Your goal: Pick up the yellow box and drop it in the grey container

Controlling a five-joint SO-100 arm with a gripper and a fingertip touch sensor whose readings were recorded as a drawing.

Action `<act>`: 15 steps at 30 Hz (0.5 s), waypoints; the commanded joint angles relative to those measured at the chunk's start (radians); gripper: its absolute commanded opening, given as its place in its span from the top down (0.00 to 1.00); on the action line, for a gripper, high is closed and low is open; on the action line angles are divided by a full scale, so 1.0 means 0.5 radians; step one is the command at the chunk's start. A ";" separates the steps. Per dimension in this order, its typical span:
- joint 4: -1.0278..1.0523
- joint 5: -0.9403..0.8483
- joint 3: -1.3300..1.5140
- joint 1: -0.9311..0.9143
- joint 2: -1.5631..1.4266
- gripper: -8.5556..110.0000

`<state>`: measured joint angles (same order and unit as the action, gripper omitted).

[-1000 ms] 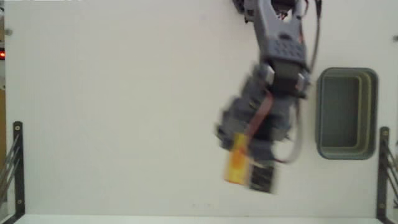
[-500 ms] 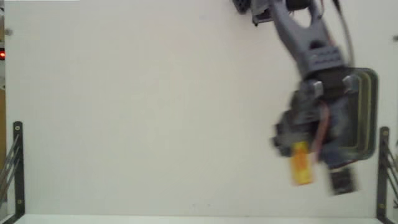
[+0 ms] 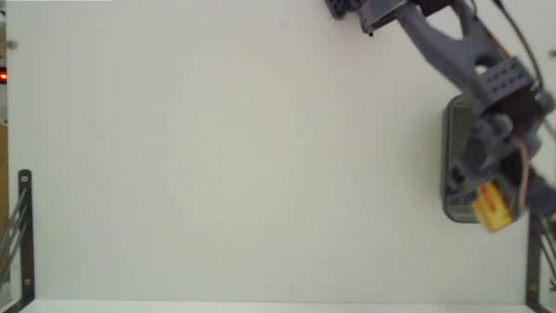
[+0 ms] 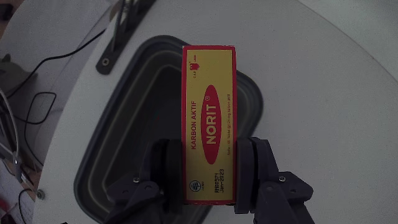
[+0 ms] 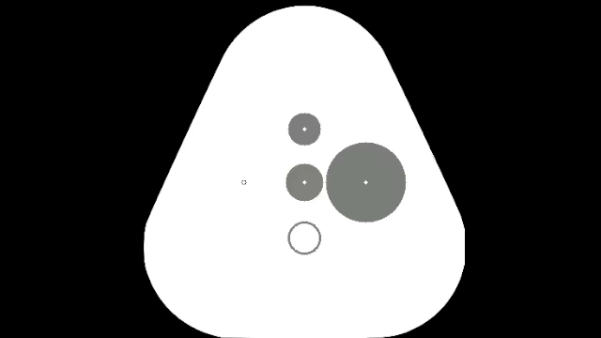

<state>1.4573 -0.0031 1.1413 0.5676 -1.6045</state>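
Note:
My gripper (image 4: 208, 163) is shut on the yellow box (image 4: 208, 118), a flat yellow carton with a red border and a red oval label. In the wrist view the box hangs over the grey container (image 4: 140, 106), whose dark hollow lies below and to its left. In the fixed view the arm reaches from the top edge to the right side. There the gripper (image 3: 486, 196) holds the yellow box (image 3: 490, 205) above the lower end of the grey container (image 3: 453, 130), most of which the arm hides.
A black metal bracket (image 3: 24, 228) stands at the left edge of the white table and another bracket (image 3: 534, 252) at the right edge, close to the container. In the wrist view a black bracket (image 4: 124, 31) and loose cables (image 4: 25, 106) lie beyond the container.
The arm has swung to the right with the yellow box in its grip, from the table's middle right to over the grey container.

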 commanded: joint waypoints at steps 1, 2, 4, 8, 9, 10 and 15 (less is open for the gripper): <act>-0.049 0.006 0.005 0.095 -0.050 0.62; -0.052 0.006 0.008 0.115 -0.047 0.62; -0.057 0.006 0.013 0.141 -0.044 0.62; -0.063 0.006 0.018 0.170 -0.041 0.62; -0.063 0.006 0.018 0.170 -0.041 0.62; -0.063 0.006 0.018 0.170 -0.041 0.62; -0.063 0.006 0.018 0.170 -0.041 0.62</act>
<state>1.4373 -0.0031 1.1428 0.6335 -1.6030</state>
